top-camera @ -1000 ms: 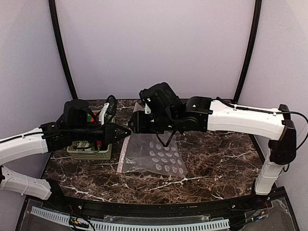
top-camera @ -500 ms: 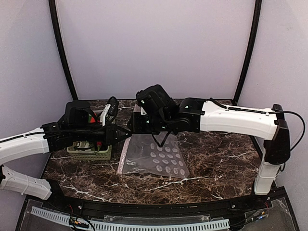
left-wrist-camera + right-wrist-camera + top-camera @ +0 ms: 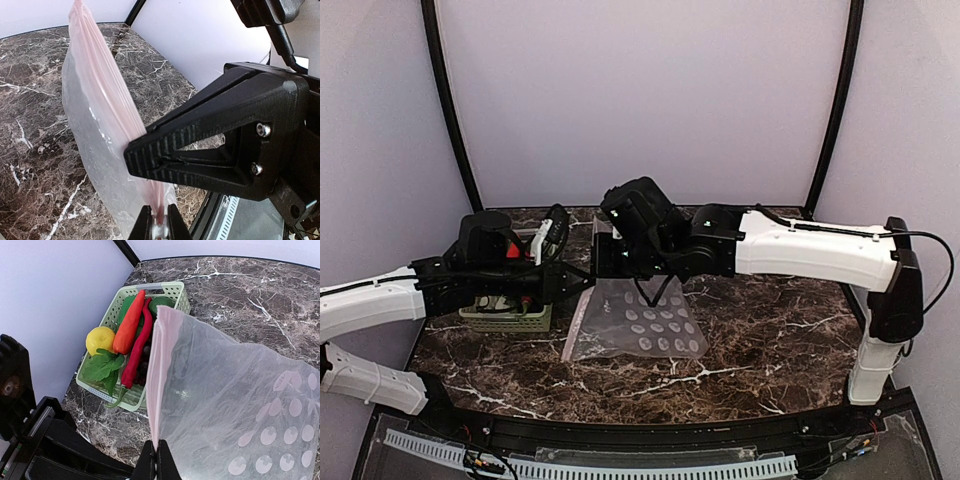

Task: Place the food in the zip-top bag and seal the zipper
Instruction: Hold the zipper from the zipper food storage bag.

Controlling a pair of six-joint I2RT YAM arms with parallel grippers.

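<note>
The clear zip-top bag [image 3: 640, 326] with white dots lies on the marble, its mouth edge lifted toward the left. My left gripper [image 3: 160, 223] is shut on the pinkish zipper [image 3: 107, 85] near its middle. Just beside it, my right gripper [image 3: 156, 461] is shut on the same zipper [image 3: 156, 375] strip. In the top view the two grippers [image 3: 584, 279] [image 3: 604, 268] meet near the middle of the bag's raised mouth edge. The food sits in the pale green basket [image 3: 175, 289]: a yellow lemon [image 3: 100, 339], an orange-red carrot [image 3: 129, 326], a long red chili [image 3: 138, 351] and green leaves [image 3: 101, 368].
The basket [image 3: 506, 319] stands at the table's left side, partly under my left arm. The right gripper's black finger [image 3: 220, 150] fills the right half of the left wrist view. Black frame posts [image 3: 448, 100] rise at the back corners.
My right gripper has shut on the bag's zipper edge after moving slightly left. The bag's mouth corner has risen a little. The left gripper keeps its hold.
</note>
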